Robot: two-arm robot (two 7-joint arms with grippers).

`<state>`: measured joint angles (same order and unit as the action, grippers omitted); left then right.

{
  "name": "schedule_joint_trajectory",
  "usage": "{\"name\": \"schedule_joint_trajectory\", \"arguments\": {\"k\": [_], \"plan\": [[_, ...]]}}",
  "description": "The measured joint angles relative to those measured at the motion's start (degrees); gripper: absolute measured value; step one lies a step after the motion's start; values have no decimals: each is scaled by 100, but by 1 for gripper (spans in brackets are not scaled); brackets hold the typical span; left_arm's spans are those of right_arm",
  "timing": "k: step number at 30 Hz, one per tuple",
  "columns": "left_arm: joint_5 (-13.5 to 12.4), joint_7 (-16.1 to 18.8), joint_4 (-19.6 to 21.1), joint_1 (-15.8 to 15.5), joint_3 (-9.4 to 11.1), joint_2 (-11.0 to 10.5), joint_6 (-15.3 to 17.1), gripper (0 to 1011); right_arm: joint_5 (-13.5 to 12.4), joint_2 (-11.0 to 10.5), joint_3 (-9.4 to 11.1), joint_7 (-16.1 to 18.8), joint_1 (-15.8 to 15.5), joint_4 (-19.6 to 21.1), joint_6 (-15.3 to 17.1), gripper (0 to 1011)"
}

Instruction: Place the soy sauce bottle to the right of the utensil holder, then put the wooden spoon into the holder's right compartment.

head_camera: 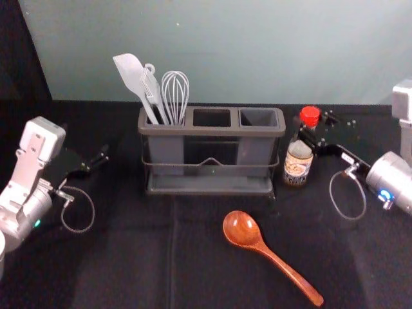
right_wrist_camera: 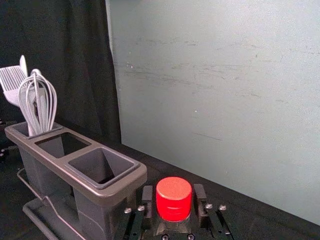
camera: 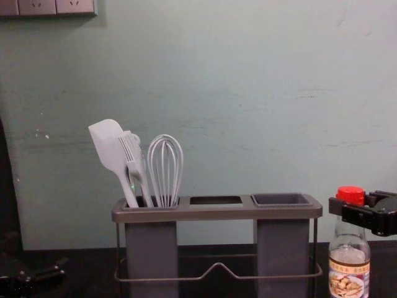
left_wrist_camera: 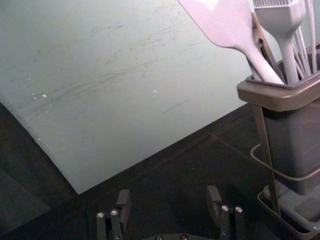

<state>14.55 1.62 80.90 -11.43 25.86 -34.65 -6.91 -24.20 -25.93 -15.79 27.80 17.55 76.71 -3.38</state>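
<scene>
Black tablecloth (head_camera: 129, 257), spoon (head_camera: 242, 228) before utensil holder (head_camera: 212, 131), left gripper (head_camera: 100, 159) agape at left, right gripper (head_camera: 310, 129) releasing bottle (head_camera: 298, 165) alongside

Seemingly a lab: black-draped table (head_camera: 129, 257), dark curtain (right_wrist_camera: 60, 55), scuffed wall (camera: 248, 93) with sockets (camera: 75, 6).

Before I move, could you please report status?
Left end effector open, left of holder; right end effector opening around soy sauce bottle, right of holder; wooden spoon on table; holder's right compartment empty.

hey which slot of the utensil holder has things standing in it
The left compartment: the spatula, brush and whisk stand in it, while the middle opening and right compartment hold no utensils.
</scene>
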Motion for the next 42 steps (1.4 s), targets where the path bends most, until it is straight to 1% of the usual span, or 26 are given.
{"name": "schedule_joint_trajectory", "arguments": {"k": [2,3,4,5,6,8,11,12,13,14,15,16,18,30,36,40,41,42], "plan": [[0,0,0,0,0,0,0,1005,0,0,0,-1,0,0,0,548],[0,0,0,0,0,0,0,1005,0,1,0,-1,-1,1,0,563],[0,0,0,0,1,0,0,1005,0,1,0,-1,-1,2,0,621],[0,0,0,0,0,0,0,1005,0,1,0,-1,-1,2,0,621],[0,0,0,0,0,0,0,1005,0,1,0,-1,-1,3,0,650],[0,0,0,0,0,0,0,1005,0,1,1,-3,-1,4,0,730],[0,0,0,0,0,0,0,1005,-1,1,1,-4,-1,4,0,805],[0,0,0,0,0,0,0,1005,-1,1,2,-4,-1,6,0,861],[0,0,0,0,0,0,0,1005,-1,1,2,-4,-1,6,0,877],[0,0,0,0,0,0,0,1005,-2,1,2,-4,-1,7,0,915],[0,0,0,0,0,0,0,1005,-2,1,2,-4,-1,7,0,915],[0,0,0,0,0,0,0,1005,-3,1,2,-4,-1,8,-1,959],[0,0,0,0,0,0,0,1005,-3,1,2,-5,-1,8,-1,998],[0,0,0,0,0,0,0,1005,-7,1,5,-9,-5,17,-3,1004],[0,0,0,0,0,0,0,1005,-74,-100,97,-11,-184,325,-2,1004],[0,0,0,0,0,0,0,1005,-138,-193,200,-33,-341,619,5,1004],[0,0,0,0,0,0,0,1005,-174,-244,255,-55,-429,782,13,1004],[0,0,0,0,0,0,0,1005,-196,-267,279,-58,-471,852,20,1004]]}}
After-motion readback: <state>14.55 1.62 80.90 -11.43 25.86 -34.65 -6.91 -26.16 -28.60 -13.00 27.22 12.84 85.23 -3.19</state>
